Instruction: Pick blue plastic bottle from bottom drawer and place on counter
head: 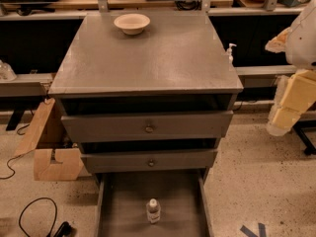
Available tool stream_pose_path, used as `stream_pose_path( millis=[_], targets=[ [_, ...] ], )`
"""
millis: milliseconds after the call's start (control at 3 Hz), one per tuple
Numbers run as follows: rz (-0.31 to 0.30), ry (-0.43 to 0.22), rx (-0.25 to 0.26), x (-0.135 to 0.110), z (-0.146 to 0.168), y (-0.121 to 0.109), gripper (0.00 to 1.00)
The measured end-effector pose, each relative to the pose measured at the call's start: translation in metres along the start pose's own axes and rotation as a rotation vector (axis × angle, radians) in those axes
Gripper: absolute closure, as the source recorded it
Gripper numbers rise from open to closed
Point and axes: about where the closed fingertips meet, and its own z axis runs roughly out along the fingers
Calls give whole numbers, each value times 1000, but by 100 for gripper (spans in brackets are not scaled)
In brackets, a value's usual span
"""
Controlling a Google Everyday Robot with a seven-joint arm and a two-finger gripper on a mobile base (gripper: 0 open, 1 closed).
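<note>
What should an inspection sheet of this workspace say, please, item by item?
Surface: counter grey, flat, holding one bowl near its back edge.
Job's things: blue plastic bottle upright in the open bottom drawer.
Clutter: pump dispenser beside the counter's right edge; open cardboard box on floor, left.
Gripper: gripper at far right of the counter, away from the bottle.
Cables: black cable on floor, left; more on the workbench.
Surroundings: speckled floor.

A blue plastic bottle (153, 211) stands upright in the open bottom drawer (123, 201) (a bowl (132, 23) sits on the counter (148, 58)); the gripper (285, 113) hangs far right, well apart.
</note>
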Motion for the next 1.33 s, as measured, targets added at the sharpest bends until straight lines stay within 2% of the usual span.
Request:
stream_pose_path(
  millis=[333,667,1000,1333],
  targets=[
    [0,-2,0,0,1,0,0],
    [3,-43,-4,2,9,0,0],
    [5,-160,-59,16,61,7,0],
    [52,-452,-44,37,142,4,0]
  ],
)
